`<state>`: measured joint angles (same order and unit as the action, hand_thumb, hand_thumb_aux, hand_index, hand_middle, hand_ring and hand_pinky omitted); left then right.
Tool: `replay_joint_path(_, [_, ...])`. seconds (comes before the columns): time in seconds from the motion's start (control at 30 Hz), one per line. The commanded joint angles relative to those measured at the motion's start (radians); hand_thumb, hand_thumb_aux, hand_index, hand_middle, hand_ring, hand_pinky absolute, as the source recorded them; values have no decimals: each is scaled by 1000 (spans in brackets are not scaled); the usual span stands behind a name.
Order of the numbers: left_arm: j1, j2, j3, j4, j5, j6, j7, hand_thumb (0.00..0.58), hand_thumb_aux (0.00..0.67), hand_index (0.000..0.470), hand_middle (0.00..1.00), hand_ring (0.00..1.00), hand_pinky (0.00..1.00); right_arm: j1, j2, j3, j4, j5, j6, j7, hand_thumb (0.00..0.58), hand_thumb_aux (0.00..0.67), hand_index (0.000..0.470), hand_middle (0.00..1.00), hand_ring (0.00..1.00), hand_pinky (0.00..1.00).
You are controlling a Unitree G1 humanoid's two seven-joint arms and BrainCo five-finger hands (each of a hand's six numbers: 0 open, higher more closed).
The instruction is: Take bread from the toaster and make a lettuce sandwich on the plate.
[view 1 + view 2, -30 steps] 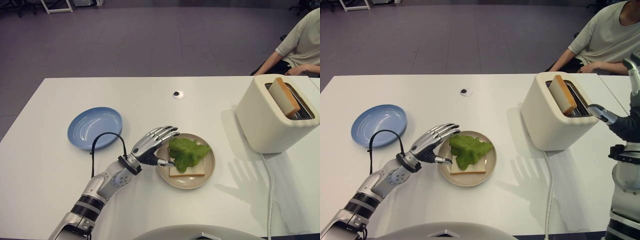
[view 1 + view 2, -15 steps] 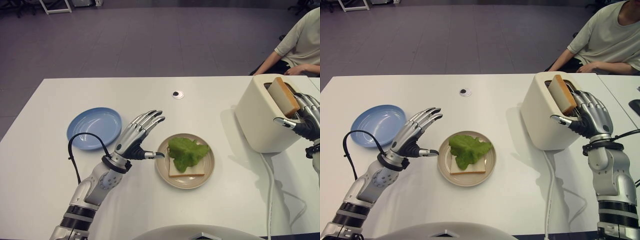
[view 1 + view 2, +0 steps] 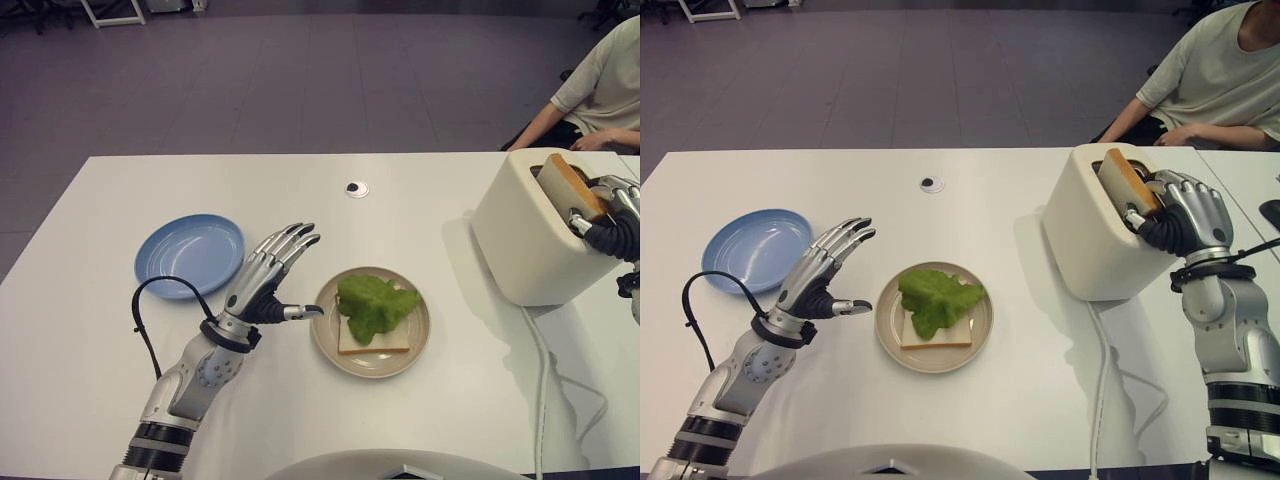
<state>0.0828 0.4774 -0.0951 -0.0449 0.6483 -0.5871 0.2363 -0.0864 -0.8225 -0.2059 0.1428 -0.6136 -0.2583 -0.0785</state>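
- Now comes the topping step: the right hand [image 3: 1185, 215] curls around the toast [image 3: 1124, 180] standing in the toaster [image 3: 1090, 245].
- The left hand [image 3: 820, 280] hangs spread, empty, beside the plate [image 3: 983, 330] holding lettuce [image 3: 938, 298] on bread [image 3: 940, 338].
- Next, I judge: lift straight up, lay it over the lettuce.

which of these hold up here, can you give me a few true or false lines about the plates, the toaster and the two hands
1. A lettuce leaf lies on a bread slice on the beige plate. True.
2. The left hand grips the lettuce. False: it is open and holds nothing, beside the beige plate and apart from the leaf.
3. The blue plate sits right of the toaster. False: it is on the table's left side, and the toaster is on the right.
4. The right hand is closing on the toast standing in the toaster. True.
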Motion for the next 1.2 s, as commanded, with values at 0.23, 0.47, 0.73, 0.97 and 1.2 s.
replay_joint_path(0.23, [-13, -49, 126, 48, -35, 11, 151, 0, 0, 0, 0, 0, 0, -140, 104, -76, -169, 75, -35, -203, 580, 670, 470, 1000, 1000, 1000])
replay_joint_path(0.47, [-48, -34, 151, 70, -59, -69, 190, 0, 0, 0, 0, 0, 0, -100, 237, 91, -494, 395, -37, 37, 580, 670, 470, 1000, 1000, 1000])
replay_joint_path(0.73, [-59, 8, 152, 66, -71, -242, 173, 0, 0, 0, 0, 0, 0, 28, 360, 411, -307, 504, -47, 334, 580, 670, 470, 1000, 1000, 1000])
replay_joint_path(0.97, [-73, 35, 132, 46, 118, -310, 196, 0, 0, 0, 0, 0, 0, 6, 380, 473, -243, 510, -67, 469, 580, 670, 470, 1000, 1000, 1000])
replay_joint_path(1.2, [-81, 67, 82, 35, 190, -352, 169, 0, 0, 0, 0, 0, 0, -37, 356, 420, -179, 544, -47, 552, 580, 670, 470, 1000, 1000, 1000])
